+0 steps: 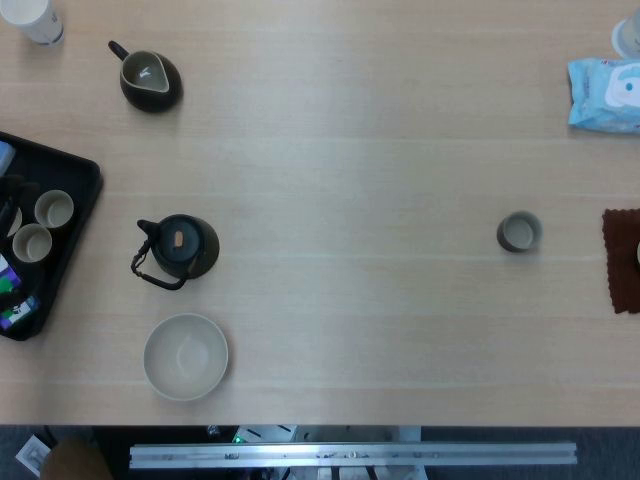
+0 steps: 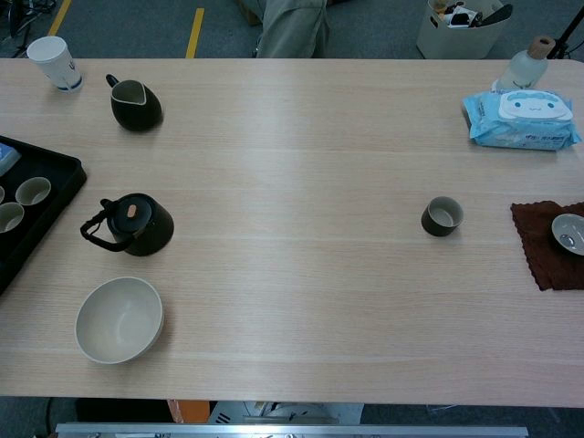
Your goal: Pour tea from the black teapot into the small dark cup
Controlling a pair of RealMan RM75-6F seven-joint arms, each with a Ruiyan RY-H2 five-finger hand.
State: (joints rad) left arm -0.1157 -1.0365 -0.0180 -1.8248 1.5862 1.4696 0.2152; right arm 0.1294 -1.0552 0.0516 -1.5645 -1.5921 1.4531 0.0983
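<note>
The black teapot (image 1: 178,248) (image 2: 133,224) stands on the table at the left, its handle pointing left and its lid on. Far to the right, alone on bare wood, is the small dark cup (image 1: 519,232) (image 2: 443,216), upright. Dark finger-like shapes at the left edge over the tray in the head view look like the tips of my left hand (image 1: 10,192); too little shows to tell how it is held. The chest view shows no hand. My right hand appears in neither view.
A black tray (image 1: 85,195) with small pale cups lies at the left edge. A cream bowl (image 1: 185,357) sits in front of the teapot and a dark pitcher (image 1: 150,80) behind it. A wipes pack (image 2: 520,120) and a brown cloth (image 2: 538,246) are at the right.
</note>
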